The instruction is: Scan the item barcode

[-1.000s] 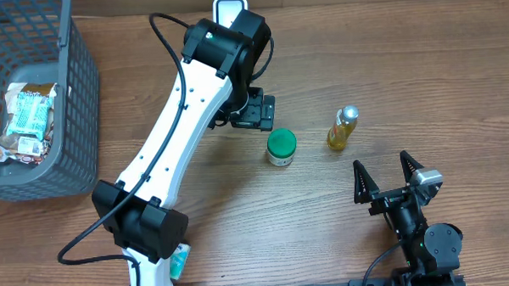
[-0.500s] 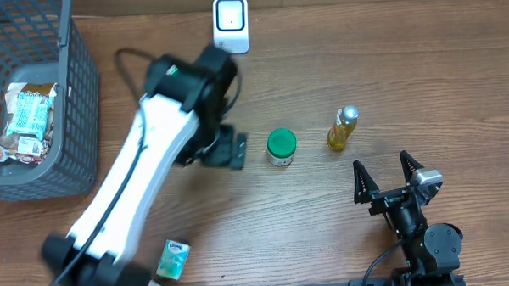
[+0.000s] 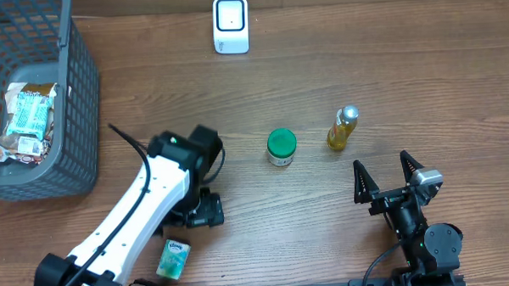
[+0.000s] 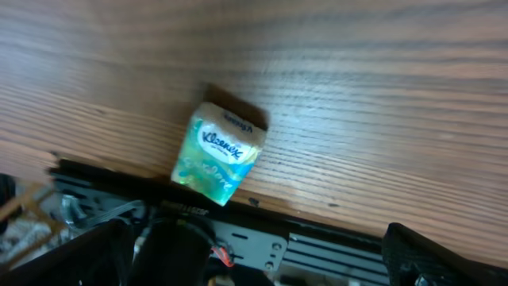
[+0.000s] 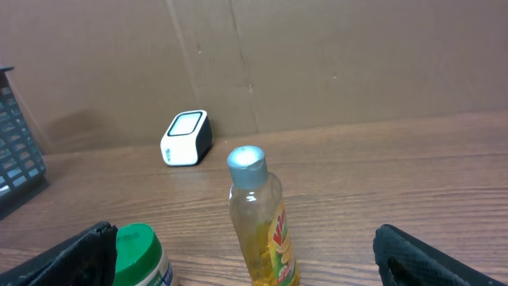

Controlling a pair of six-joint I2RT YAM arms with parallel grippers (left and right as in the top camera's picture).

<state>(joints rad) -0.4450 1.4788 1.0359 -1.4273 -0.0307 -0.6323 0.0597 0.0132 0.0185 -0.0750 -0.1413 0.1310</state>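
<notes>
By table (image 3: 266, 232) front edge, teal Kleenex pack (image 4: 216, 156)

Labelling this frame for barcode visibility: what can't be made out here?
- Barcodes: none shows on the tissue pack, bottle or jar in any view; hidden faces or too small.
- Bottle label: right wrist view, cut by the bottom edge.
- The basket contents: overhead, cut by the left edge.
- The left gripper: overhead, partly under its arm.
</notes>
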